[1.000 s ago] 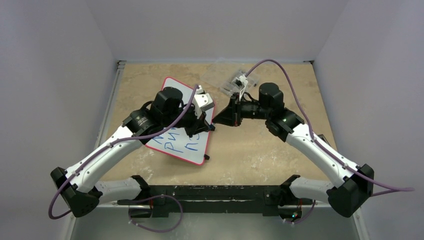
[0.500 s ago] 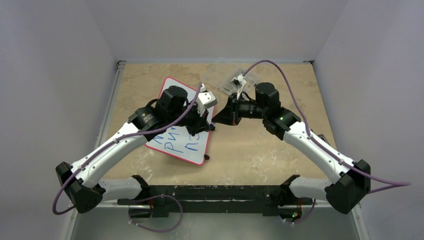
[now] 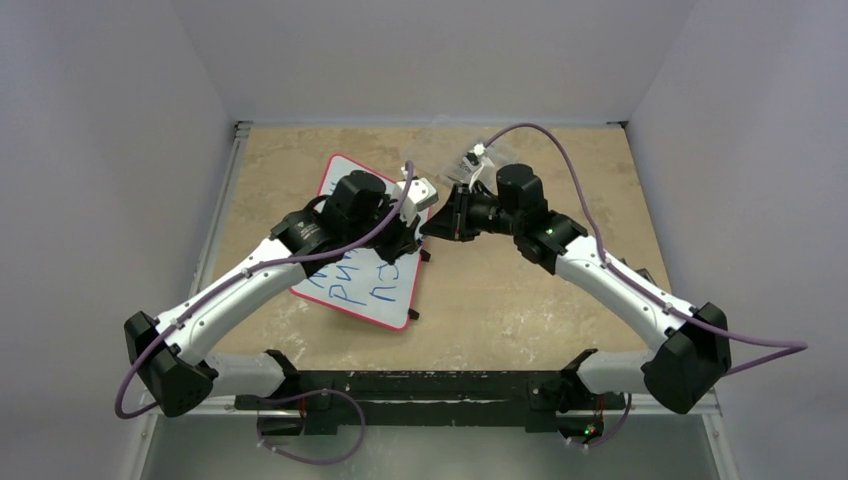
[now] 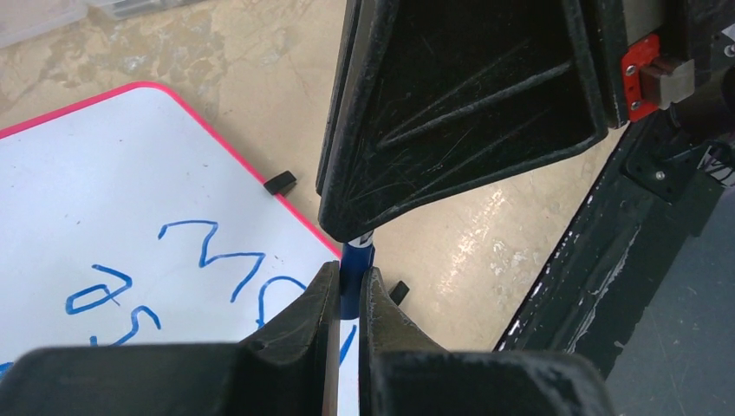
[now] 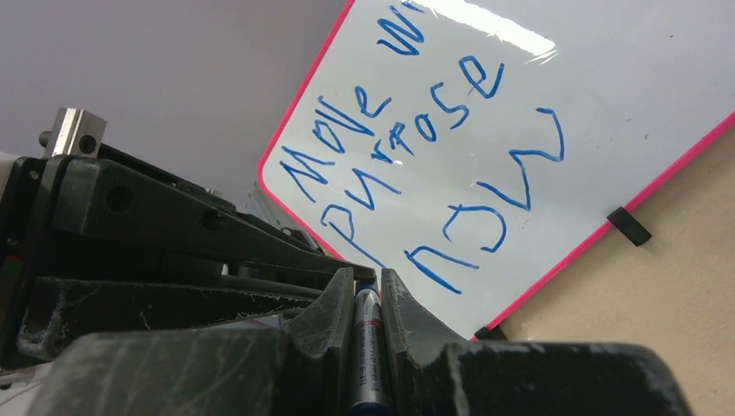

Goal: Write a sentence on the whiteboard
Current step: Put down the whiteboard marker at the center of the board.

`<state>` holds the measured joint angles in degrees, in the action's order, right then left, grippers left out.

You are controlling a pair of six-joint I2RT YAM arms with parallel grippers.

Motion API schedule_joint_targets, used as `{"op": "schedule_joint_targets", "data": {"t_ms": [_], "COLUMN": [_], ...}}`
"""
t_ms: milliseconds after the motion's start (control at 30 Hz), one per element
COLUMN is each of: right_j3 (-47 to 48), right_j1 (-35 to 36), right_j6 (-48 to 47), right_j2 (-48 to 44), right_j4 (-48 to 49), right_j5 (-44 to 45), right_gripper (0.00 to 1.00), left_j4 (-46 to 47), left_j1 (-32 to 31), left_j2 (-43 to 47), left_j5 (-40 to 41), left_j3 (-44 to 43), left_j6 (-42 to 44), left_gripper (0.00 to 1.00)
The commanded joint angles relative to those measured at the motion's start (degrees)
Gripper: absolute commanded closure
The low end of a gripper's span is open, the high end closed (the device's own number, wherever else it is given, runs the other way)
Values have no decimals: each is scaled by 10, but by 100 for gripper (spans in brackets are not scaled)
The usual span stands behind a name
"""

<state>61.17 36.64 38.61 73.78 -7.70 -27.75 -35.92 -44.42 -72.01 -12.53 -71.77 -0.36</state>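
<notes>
The light is even and soft, coming from above; in the top view only weak shadows lie on the table (image 3: 520, 290). In the right wrist view a white glare lies on the upper part of the whiteboard (image 5: 624, 87), while the sentence (image 5: 416, 139) is sharp. Close to the lens, the right gripper (image 5: 367, 286) and the marker (image 5: 367, 347) in it look blurred, but the left gripper (image 4: 347, 295) looks sharp

1. The left fingers (image 4: 303, 325) and right fingers (image 4: 451, 113), joined by one blue marker (image 5: 367, 347), bar passage over the whiteboard's (image 3: 385, 305) right edge
2. The left arm (image 3: 240, 290) crosses over the board's middle
3. A clear box (image 3: 445, 145) lies just behind the right wrist
4. Open surface (image 3: 520, 300) lies right of the board, toward the near edge
</notes>
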Motion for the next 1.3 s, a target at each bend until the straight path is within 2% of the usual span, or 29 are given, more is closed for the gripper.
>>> {"op": "schedule_joint_targets", "data": {"t_ms": [0, 100, 267, 333, 600, 767, 900, 1033, 1267], "right_j3": [9, 23, 51, 53, 67, 67, 47, 16, -57], "right_j1": [40, 39, 38, 39, 39, 36, 25, 17, 10], "right_j6": [36, 30, 2, 2, -22, -48, -53, -42, -18], "right_j2": [20, 18, 21, 22, 19, 8, -4, -19, -41], "right_j4": [-22, -39, -74, -72, -99, -128, -130, -113, -72], "right_j5": [0, 22, 54, 54, 101, 159, 196, 242, 299], "right_gripper": [100, 100, 100, 100, 100, 100, 100, 100, 100], "left_j4": [255, 229, 196, 188, 135, 73, 32, 21, 21], "left_j1": [-23, -23, -23, -23, -22, -22, -23, -21, 2], "left_j2": [11, 21, 45, 54, 74, 105, 141, 185, 210], "left_j5": [-30, -24, -14, -9, -17, 14, 71, 155, 293], "left_j3": [-42, -37, -24, -19, -32, -45, -47, -24, 8], "left_j6": [-20, -13, -7, -5, -5, 0, 1, 26, 34], "left_gripper": [100, 99, 73, 67, 56, 51, 47, 32, 25]}}
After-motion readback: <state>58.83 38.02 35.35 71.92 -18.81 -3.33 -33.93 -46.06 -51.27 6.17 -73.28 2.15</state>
